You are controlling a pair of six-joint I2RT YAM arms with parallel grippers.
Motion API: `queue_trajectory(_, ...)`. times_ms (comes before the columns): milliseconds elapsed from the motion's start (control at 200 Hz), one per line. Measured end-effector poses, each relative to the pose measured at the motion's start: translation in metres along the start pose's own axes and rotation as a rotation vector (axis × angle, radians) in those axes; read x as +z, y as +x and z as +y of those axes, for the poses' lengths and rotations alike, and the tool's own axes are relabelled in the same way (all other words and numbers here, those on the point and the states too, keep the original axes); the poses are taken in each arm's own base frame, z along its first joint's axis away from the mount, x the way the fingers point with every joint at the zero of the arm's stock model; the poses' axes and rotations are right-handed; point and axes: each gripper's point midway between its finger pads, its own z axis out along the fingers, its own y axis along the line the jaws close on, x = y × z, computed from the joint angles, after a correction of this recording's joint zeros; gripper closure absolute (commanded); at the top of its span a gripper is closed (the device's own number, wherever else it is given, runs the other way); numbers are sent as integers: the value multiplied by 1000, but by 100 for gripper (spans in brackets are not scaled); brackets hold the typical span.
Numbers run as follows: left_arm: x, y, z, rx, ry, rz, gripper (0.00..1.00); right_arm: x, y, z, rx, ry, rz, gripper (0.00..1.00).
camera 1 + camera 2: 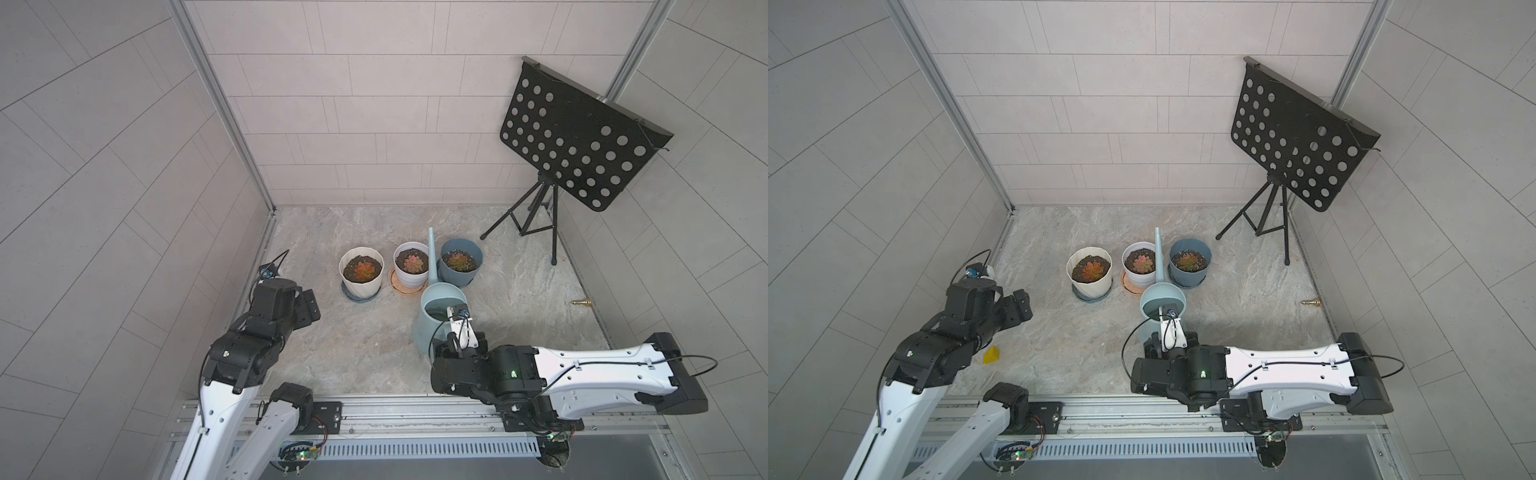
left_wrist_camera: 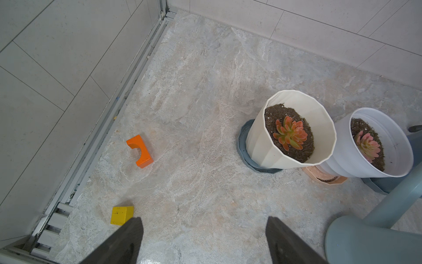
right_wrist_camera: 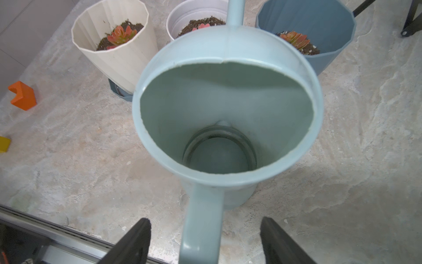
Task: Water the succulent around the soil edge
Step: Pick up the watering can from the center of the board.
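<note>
Right tool (image 3: pixel 204 220) — spread wide — straddles watering can (image 3: pixel 226 109) handle.

Pale blue watering can (image 1: pixel 434 305) upright, open top, handle at 6 o'clock. Long spout (image 1: pixel 432 257) points to 12, between white pot (image 1: pixel 409 279) and blue pot (image 1: pixel 455 277). Cream pot (image 1: pixel 360 286) at can's 10. Orange-pink succulents (image 1: pixel 412 262) in dark soil.

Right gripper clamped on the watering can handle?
No: in the right wrist view the right gripper straddles the watering can handle with open jaws, a gap showing on each side of it.
</note>
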Motion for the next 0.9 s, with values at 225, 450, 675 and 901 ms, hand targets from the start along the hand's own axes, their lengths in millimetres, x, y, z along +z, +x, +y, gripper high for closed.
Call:
queue_trajectory(225,4,1,4,5,-28,-3,9,15,9,-9,-27,27,24,49)
queue_trajectory(450,7,-1,5,5,-36,-14,9,21,16,-5,-57,3,44,86)
queue_trajectory(675,8,-2,5,7,-40,-18,8,7,11,-9,-104,-27,73,100)
queue_trajectory(901,10,-2,6,19,-52,-13,9,-69,-51,-26,-98,-123,19,100)
